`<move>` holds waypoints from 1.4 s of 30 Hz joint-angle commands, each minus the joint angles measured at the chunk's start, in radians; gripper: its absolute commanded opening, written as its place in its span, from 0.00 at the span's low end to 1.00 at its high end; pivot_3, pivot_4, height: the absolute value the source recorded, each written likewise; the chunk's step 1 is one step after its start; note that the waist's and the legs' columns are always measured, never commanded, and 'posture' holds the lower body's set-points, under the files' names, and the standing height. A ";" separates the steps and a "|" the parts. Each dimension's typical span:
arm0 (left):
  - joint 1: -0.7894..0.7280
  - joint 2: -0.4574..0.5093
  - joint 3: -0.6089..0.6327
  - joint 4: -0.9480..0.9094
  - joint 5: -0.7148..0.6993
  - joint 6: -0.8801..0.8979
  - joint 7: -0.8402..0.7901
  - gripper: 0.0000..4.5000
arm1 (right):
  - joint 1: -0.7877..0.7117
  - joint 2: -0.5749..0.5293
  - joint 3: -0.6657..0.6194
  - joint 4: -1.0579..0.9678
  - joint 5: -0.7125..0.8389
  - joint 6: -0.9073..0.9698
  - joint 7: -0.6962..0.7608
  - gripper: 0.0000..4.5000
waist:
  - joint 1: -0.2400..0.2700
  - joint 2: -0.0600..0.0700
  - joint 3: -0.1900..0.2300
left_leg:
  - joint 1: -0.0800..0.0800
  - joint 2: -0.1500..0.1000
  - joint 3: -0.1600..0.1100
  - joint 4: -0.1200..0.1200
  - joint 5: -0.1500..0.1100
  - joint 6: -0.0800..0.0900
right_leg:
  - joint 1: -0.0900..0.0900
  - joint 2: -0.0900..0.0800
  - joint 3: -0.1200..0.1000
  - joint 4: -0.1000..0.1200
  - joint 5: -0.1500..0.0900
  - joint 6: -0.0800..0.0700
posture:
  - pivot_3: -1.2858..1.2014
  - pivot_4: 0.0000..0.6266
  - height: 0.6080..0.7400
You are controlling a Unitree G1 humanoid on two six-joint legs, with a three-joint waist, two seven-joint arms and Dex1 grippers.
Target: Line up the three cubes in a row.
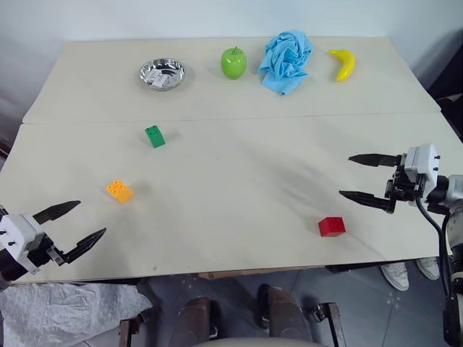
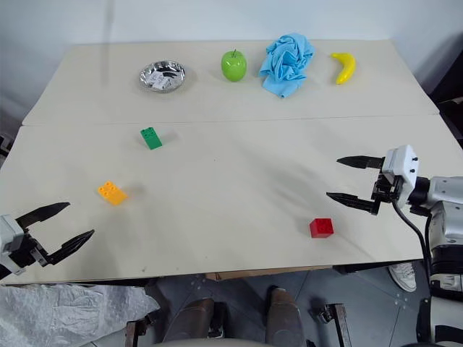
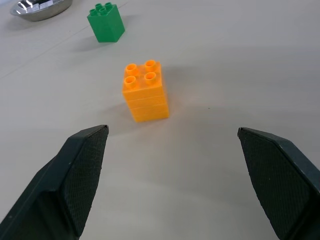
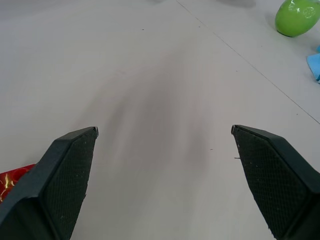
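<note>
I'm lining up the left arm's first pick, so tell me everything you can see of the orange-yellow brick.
The orange-yellow brick is a small, glossy plastic-looking block with four round studs on top and faint horizontal ridges down its side. It stands upright, studs up, on the pale table, on the robot's left side, turned slightly askew to the table edge. Nothing touches it but the table. The green brick lies apart, farther back. The left gripper hovers short of it, jaws open, roughly facing it.

metal bowl (image 1: 162, 74), green apple (image 1: 234, 63), blue cloth (image 1: 286, 59), banana (image 1: 343, 64)
</note>
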 commanded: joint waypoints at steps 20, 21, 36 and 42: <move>-0.192 0.075 -0.279 -0.311 -0.085 0.243 -0.181 0.97 | 0.114 -0.222 -0.116 0.160 -0.030 -0.114 0.053 1.00 | 0.017 0.001 -0.001 | 0.001 -0.001 0.001 0.001 0.000 0.000 | 0.002 0.001 0.001 0.000 0.000 0.000 | 0.52 0.24 1.00; -0.217 0.078 -0.298 -0.310 -0.098 0.277 -0.183 0.97 | 0.118 -0.241 -0.107 0.198 -0.046 -0.130 0.068 1.00 | 0.016 0.001 -0.001 | 0.001 0.000 0.002 0.001 0.000 0.000 | 0.002 0.001 0.001 0.000 0.000 0.000 | 0.52 0.24 1.00; -0.164 -0.036 -0.372 -0.445 -0.045 0.254 -0.061 0.97 | 0.105 -0.330 0.089 -0.106 -0.093 0.105 0.130 1.00 | 0.008 0.003 -0.001 | 0.002 0.001 0.002 0.003 0.001 0.000 | 0.002 0.001 0.002 0.001 0.000 0.000 | 0.52 0.24 1.00; -0.165 -0.082 -0.406 -0.480 -0.051 0.270 -0.017 0.97 | 0.139 -0.360 0.132 -0.359 -0.022 0.324 0.140 1.00 | 0.032 0.003 -0.001 | 0.001 0.001 -0.002 0.005 0.001 -0.001 | 0.002 0.000 0.001 0.001 0.000 0.000 | 0.52 0.24 1.00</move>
